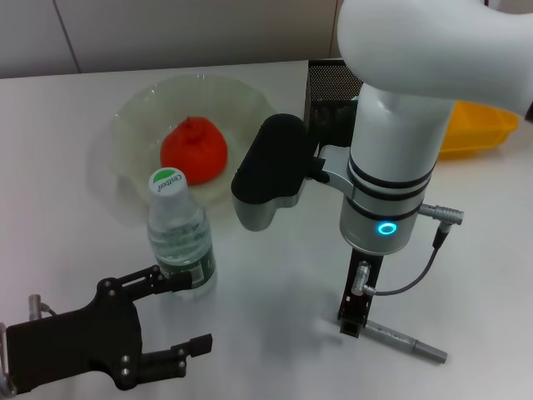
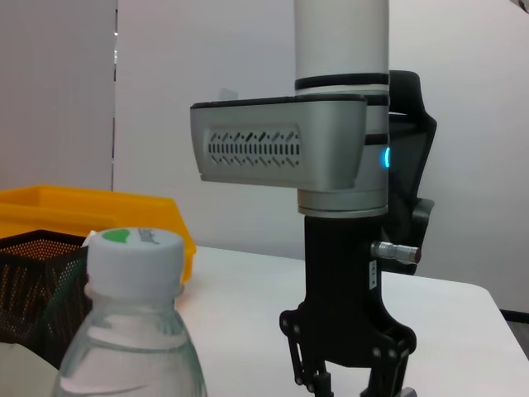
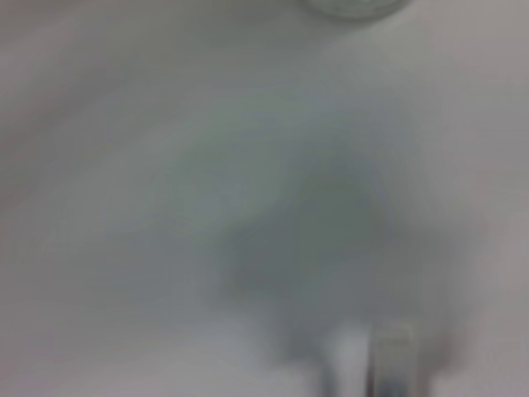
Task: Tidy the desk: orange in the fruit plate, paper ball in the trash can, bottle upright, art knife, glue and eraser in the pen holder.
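Head view: you have the water bottle (image 1: 177, 227) standing upright on the white surface (image 1: 275, 283), green-and-white cap on, just in front of the translucent fruit plate (image 1: 141, 112). The orange (image 1: 193, 150) sits inside that plate. Your left claw (image 1: 181, 314) is low at the near left, fingers spread wide apart; the upper finger (image 1: 162, 279) reaches to the bottle's base, the lower finger (image 1: 190, 346) lies well clear, and nothing is gripped. Your right claw (image 1: 356, 321) points straight down onto one end of the grey art knife (image 1: 405, 340), which lies flat on the surface; whether it is clamped on the knife you cannot tell. The black mesh pen holder (image 1: 326, 87) stands behind the right arm, with a yellow tray (image 1: 475, 132) beyond it at the far right. Left wrist view: bottle cap (image 2: 132, 258) close in front, right claw (image 2: 347, 376) farther off with its tips cut off at the picture's edge, pen holder (image 2: 33, 285) and yellow tray (image 2: 91, 213) behind. Right wrist view: blurred surface (image 3: 165, 207), with the bottle's base at the top edge and part of a pale object at the bottom edge; no claw state is readable there.
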You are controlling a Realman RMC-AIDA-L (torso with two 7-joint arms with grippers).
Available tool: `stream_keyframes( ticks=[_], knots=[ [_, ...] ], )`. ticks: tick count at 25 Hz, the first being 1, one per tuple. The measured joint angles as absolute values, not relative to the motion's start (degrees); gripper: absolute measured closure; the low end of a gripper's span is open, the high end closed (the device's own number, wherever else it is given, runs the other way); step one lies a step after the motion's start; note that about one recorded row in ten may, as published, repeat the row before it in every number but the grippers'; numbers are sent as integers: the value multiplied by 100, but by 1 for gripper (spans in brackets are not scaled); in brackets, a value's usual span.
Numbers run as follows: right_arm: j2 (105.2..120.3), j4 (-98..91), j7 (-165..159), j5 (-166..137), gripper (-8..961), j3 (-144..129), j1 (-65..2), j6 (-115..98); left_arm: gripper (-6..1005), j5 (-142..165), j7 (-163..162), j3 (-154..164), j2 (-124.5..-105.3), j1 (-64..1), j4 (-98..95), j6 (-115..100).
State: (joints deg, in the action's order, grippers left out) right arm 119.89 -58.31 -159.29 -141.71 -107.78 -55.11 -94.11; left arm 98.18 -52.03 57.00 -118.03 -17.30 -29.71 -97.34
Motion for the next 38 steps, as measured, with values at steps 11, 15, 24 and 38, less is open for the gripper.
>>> stream_keyframes(
  ticks=[11, 15, 24, 38],
  knots=[
    [11988, -5748, -15938, -14165, 559, -10861, -5502, -9224, 213, 9818, -5203, 5719, -11803, -1721, -2971, -9738],
    [11988, -5665, -15956, -14147, 564, -10983, -5510, -9159, 213, 9817, -5203, 5722, -11803, -1713, -2971, -9739],
    [11988, -5651, -15963, -13949, 566, -11124, -5532, -9115, 212, 9817, -5203, 5720, -11803, -1713, -2971, -9738],
    [11988, -5601, -15996, -13948, 818, -11225, -5572, -9147, 212, 9817, -5203, 5678, -11803, -1696, -2972, -9744]
  ],
)
